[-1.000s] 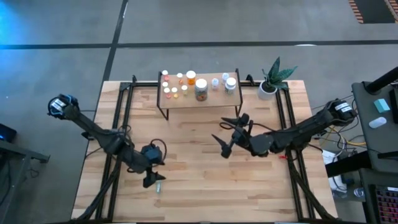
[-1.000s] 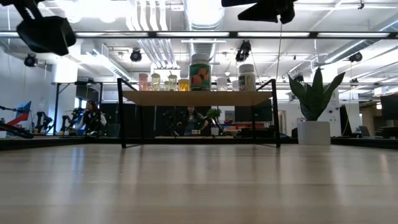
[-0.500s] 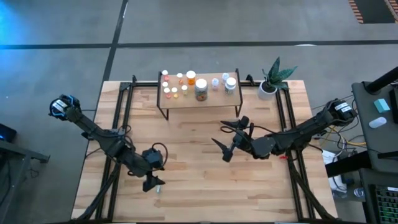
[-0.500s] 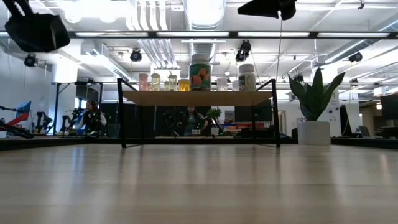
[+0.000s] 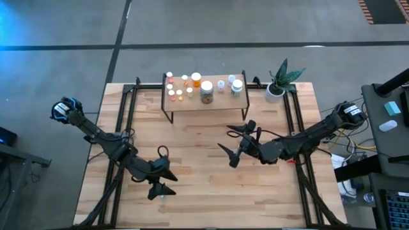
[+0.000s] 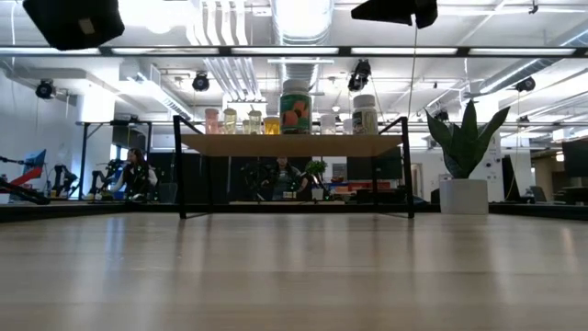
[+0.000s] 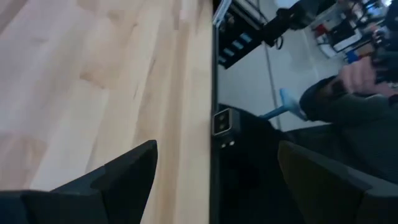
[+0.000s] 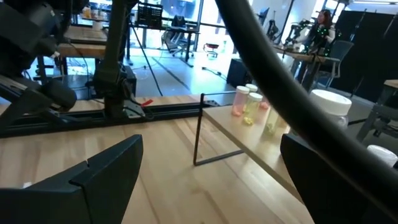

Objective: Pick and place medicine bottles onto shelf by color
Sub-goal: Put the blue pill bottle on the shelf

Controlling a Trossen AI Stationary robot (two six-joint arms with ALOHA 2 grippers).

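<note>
The shelf stands near the table's far edge on thin black legs, and several medicine bottles stand on it, also seen as the bottles in the low view. A small pale vial lies on the table near its near edge, partly covered from above by my left gripper. That gripper is open and hangs well above the tabletop, its fingers pointing toward the table's right. My right gripper is open and hovers above mid-table, on the near side of the shelf.
A potted green plant stands right of the shelf at the far right corner. Black rails run along the table's left and right sides. Bare planks lie between the two grippers. A person shows beyond the table's edge in the left wrist view.
My left gripper has moved toward the table's near edge and risen, still showing at the top left of the low view. It has turned so its fingers point toward the table's right, over the vial. The vial has stayed where it was.
</note>
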